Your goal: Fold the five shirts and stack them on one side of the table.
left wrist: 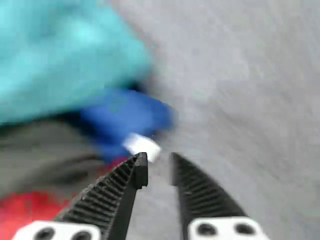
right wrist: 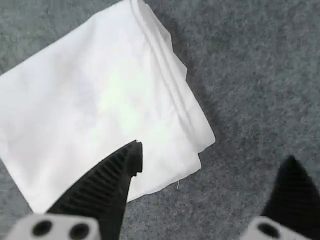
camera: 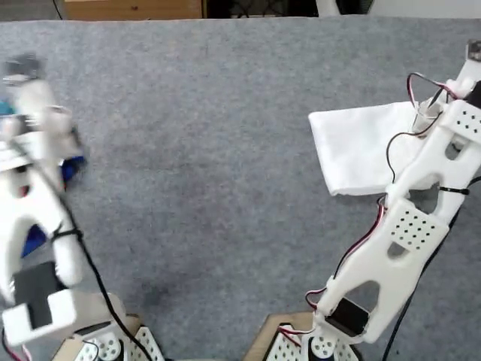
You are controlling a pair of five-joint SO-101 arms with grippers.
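A folded white shirt (camera: 361,147) lies flat at the right side of the grey table (camera: 210,150). My right gripper (camera: 430,113) hangs over its right edge, jaws wide open and empty; in the right wrist view one finger (right wrist: 120,170) is above the white shirt (right wrist: 100,100). At the far left, my left gripper (left wrist: 159,160) is narrowly open just short of a heap of shirts: a cyan shirt (left wrist: 65,55), a blue shirt (left wrist: 125,117) with a small white tag (left wrist: 142,145), a grey shirt (left wrist: 45,150) and a red shirt (left wrist: 30,210). A bit of blue cloth (camera: 73,169) peeks out beside the left arm.
The grey surface stretches bare between the two arms and toward the far edge. A wooden piece (camera: 135,7) stands beyond the table's back edge. Both arm bases (camera: 301,342) sit at the near edge, with cables along the right arm.
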